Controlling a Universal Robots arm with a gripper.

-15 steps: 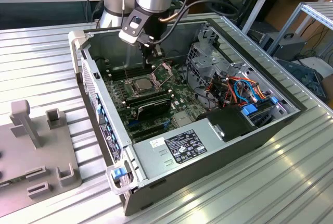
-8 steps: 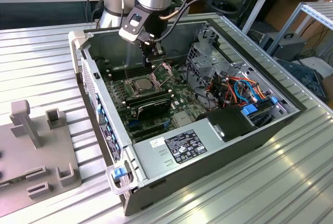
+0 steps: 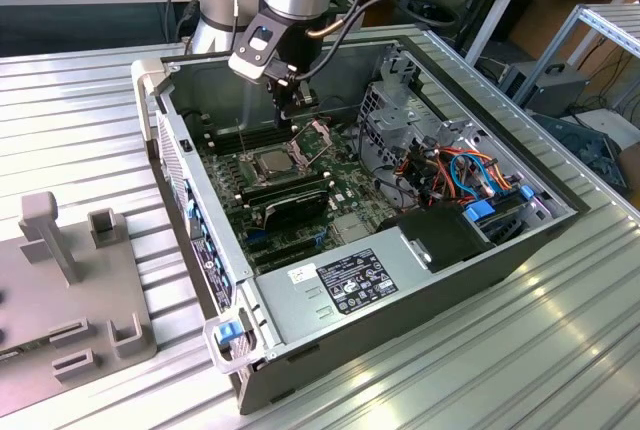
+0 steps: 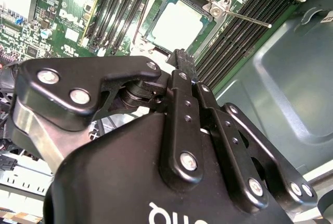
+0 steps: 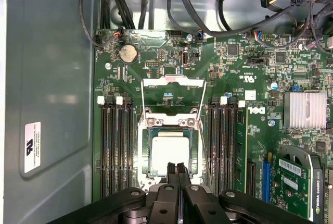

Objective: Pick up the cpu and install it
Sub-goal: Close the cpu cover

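Black two-fingered gripper (image 5: pixel 177 168), fingers clamped together on nothing, poised just above the small square silver-grey cpu (image 5: pixel 169 148), which lies flat in its metal-framed socket (image 5: pixel 144 151) (hinged plate (image 5: pixel 173 82) swung open).

Silver-grey cpu (image 5: pixel 167 152), green motherboard (image 5: pixel 221 81)

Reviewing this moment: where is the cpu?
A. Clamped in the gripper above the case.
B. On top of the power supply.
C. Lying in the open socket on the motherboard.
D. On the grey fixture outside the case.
C: in the first wrist view the cpu lies flat inside the socket with the hinged plate swung up, and the gripper, shut and holding nothing, hangs over one edge of it.
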